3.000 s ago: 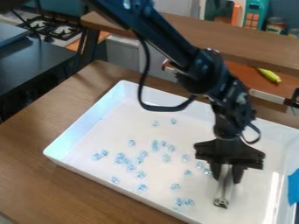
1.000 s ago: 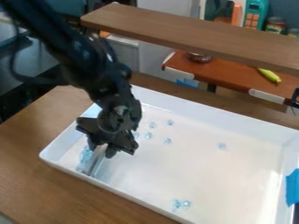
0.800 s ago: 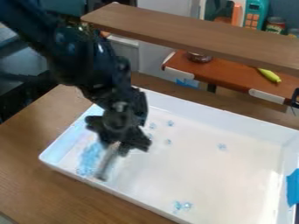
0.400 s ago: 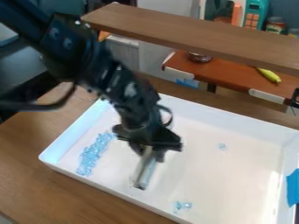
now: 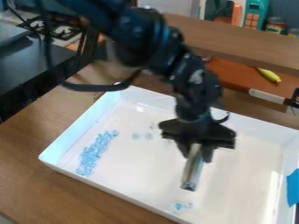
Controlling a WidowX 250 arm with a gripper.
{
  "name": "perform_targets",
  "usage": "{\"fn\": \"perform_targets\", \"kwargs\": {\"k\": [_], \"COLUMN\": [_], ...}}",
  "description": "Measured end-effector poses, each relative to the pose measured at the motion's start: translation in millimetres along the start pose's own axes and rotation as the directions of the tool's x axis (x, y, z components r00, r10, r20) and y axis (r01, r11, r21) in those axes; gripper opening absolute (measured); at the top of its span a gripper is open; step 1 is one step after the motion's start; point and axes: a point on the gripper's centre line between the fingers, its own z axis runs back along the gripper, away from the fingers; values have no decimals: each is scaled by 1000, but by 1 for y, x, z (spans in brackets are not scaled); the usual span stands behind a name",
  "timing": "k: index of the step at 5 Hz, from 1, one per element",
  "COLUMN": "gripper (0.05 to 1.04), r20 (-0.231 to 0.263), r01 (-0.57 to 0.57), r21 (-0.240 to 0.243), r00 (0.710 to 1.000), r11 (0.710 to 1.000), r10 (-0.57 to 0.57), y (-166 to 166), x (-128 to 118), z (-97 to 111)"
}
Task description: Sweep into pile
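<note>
While most of the beads lie heaped, gripper [image 5: 197, 156]: closed on a slim metallic sweeper [image 5: 192, 173], over the right-hand half of the white tray [image 5: 131, 173].
Pile [image 5: 92, 154]: well to the view's left of the gripper, near the tray's left wall.
Pile's long axis: a narrow band slanting from upper right to lower left in the view.
Sweeper's long axis: sloping down from the gripper, its foot slightly left.
Near strays [image 5: 182, 205]: just below the sweeper's foot in the view, by the tray's lower wall.
Far strays [image 5: 142, 136]: between pile and gripper, up and left of the sweeper's foot.
Next stroke: should set the sweeper beyond the strays and draw leftwards, I judge.
Nearer arm: only one arm at work.
Count: one gripper, one sweeper, one tray, one pile; its beads and the exact number of strays, I cannot tell.
</note>
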Motion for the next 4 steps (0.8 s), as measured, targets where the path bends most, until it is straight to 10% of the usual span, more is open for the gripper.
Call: {"fn": "perform_targets", "kwargs": {"k": [4], "gripper": [383], "r20": [-30], "r01": [-30], "r21": [157], "r00": [999], "r11": [987], "r10": [35], "y": [-46], "x": [43], "z": [-80]}}
